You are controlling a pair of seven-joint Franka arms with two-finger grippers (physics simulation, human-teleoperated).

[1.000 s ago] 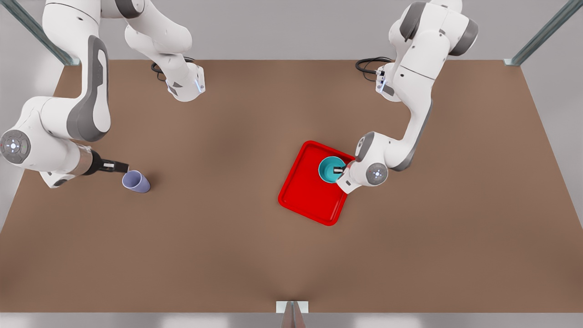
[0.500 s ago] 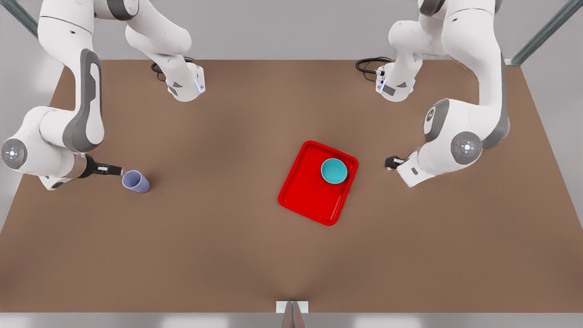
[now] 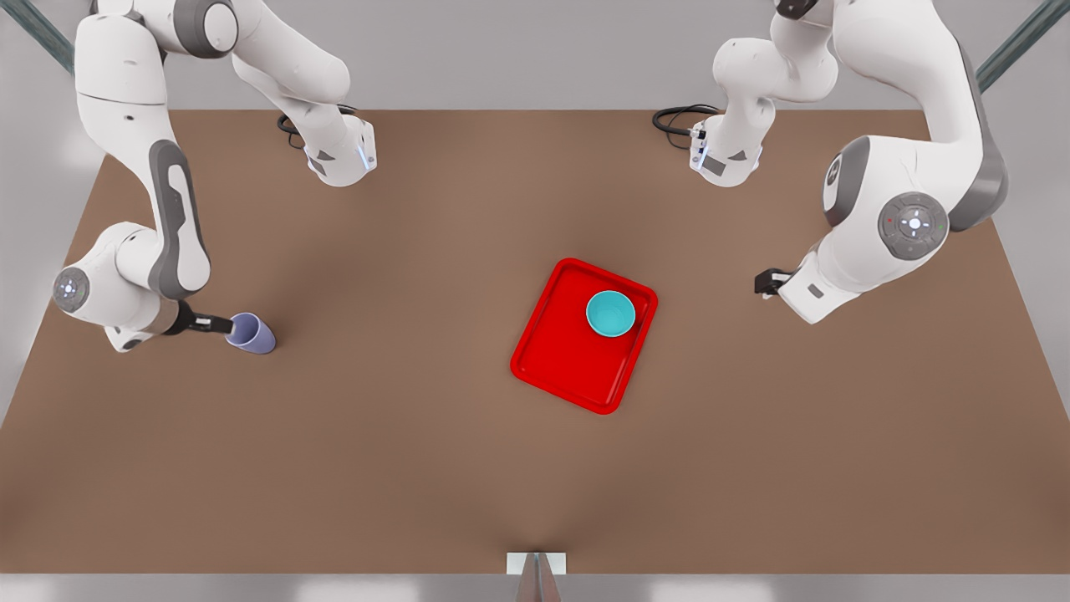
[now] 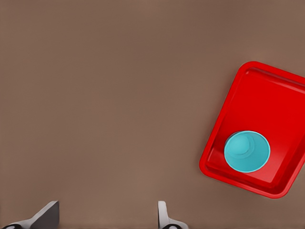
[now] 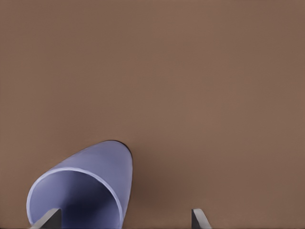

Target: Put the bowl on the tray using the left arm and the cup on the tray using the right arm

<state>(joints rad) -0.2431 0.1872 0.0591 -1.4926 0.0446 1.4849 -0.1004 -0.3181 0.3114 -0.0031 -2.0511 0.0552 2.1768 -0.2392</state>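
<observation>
Teal bowl (image 3: 610, 313) on tray (image 3: 558, 361); one cup (image 3: 251, 333) apart.

A wide brown bench (image 3: 418, 468) with a flat matte top spreads across the front view, its far edge narrower than its near edge. Soft, even light falls on it, leaving a faintly darker band down the middle. Beyond the far edge stands a plain pale grey wall (image 3: 518, 50). Slanted metal frame struts rise at the two far corners, one at the front view's left (image 3: 50, 50) and one at its right (image 3: 995, 63). Black cables (image 3: 681, 117) lie coiled near the far edge. At the middle of the near edge sits a small grey bracket (image 3: 536, 568). Pale grey floor shows past both side edges.
</observation>
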